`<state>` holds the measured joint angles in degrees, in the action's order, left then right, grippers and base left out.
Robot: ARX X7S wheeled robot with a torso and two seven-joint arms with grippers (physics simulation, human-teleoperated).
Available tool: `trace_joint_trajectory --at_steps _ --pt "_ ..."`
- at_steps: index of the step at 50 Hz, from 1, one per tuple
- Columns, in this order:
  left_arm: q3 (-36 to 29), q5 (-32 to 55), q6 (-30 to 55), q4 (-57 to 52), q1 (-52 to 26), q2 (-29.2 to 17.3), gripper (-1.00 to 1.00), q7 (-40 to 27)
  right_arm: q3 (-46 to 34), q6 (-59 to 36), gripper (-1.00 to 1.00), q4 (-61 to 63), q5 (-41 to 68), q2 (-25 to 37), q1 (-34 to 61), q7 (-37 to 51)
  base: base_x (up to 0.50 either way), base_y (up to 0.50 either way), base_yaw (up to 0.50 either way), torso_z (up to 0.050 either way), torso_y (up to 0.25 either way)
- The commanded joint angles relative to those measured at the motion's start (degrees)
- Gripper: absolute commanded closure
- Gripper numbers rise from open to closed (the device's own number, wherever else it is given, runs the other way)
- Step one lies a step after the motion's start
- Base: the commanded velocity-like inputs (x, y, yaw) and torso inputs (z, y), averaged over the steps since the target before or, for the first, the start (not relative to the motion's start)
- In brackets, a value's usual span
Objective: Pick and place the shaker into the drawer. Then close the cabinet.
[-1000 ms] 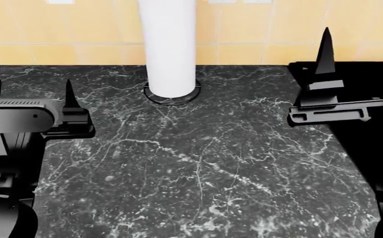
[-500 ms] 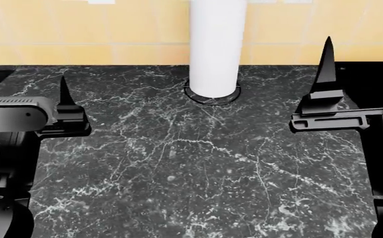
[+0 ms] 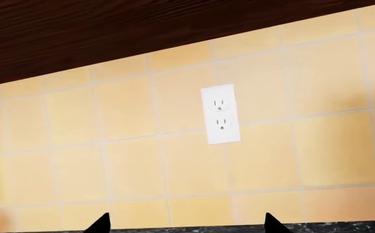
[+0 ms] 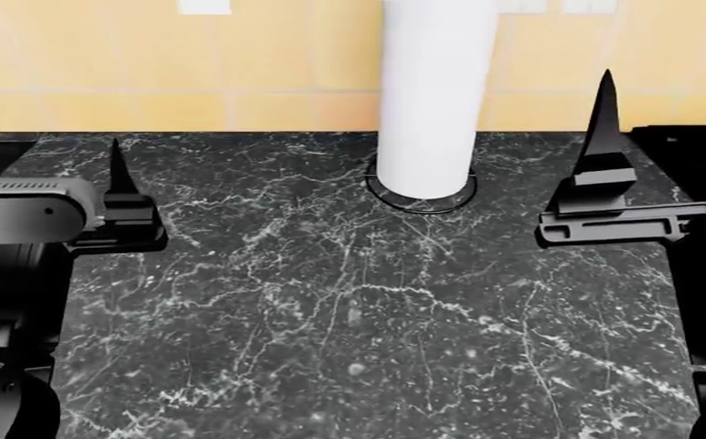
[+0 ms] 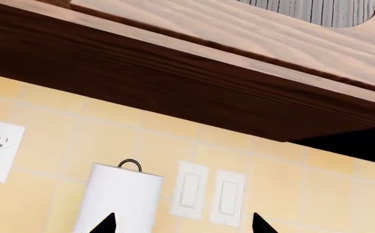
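While shaker and drawer show in none of my 3 views, both my grippers hang above black marble counter point(image 4: 353, 302). Left gripper point(image 3: 184, 224): tips spread, nothing between. Right gripper point(image 5: 184, 223): same, parted, bare. White paper towel roll point(image 4: 433, 101) upright at counter's back edge, against yellow tiled wall point(image 3: 129, 160), between my arms. Wide bare marble in front of roll. Outlet point(image 3: 220, 114) on wall; dark wood cabinet underside point(image 5: 174, 92) overhead.

Both arms are matte black, the left gripper point(image 4: 119, 187) and right gripper point(image 4: 602, 128) ending in slim, pointed, spike-like fingers on blocky bases.
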<state>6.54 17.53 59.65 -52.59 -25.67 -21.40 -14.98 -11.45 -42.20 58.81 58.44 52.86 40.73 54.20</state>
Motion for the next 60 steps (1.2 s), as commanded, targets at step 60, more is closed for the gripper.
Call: trace_joint_trajectory --at_steps 60 --pt "2.3 2.3 -3.3 1.8 0.7 0.0 -1.00 -0.1 -0.8 2.2 -1.00 -1.7 4.1 1.7 1.8 0.8 0.00 0.26 0.00 0.000 0.000"
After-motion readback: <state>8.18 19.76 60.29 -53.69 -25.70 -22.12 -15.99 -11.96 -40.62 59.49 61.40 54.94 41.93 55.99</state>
